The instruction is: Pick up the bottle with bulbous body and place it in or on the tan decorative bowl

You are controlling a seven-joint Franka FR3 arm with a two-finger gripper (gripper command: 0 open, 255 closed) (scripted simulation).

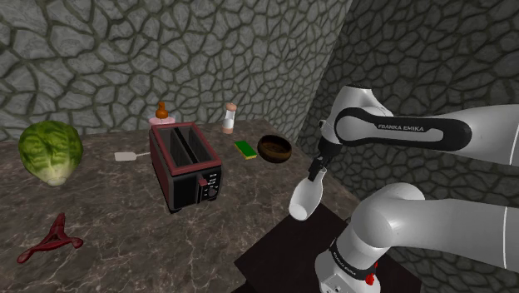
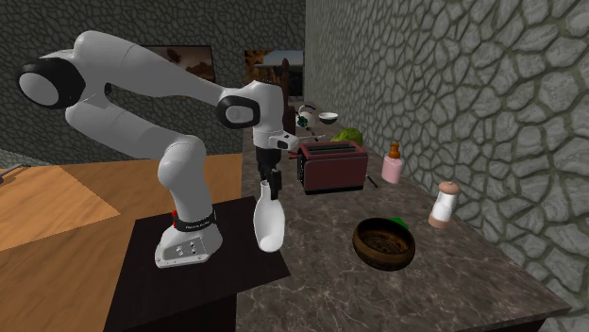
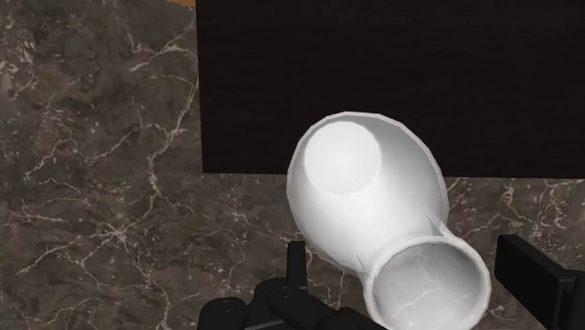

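Pincer: clasps white bottle by neck, body hanging down; brown bowl wallward on worktop.

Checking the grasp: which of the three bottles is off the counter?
The white bulbous bottle, hanging from the tool; the pink bottle and white capped bottle stand on the counter.

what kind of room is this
Most likely a kitchen: a dark marble counter runs along a rough stone wall, and on it stand a red toaster and a green cabbage.
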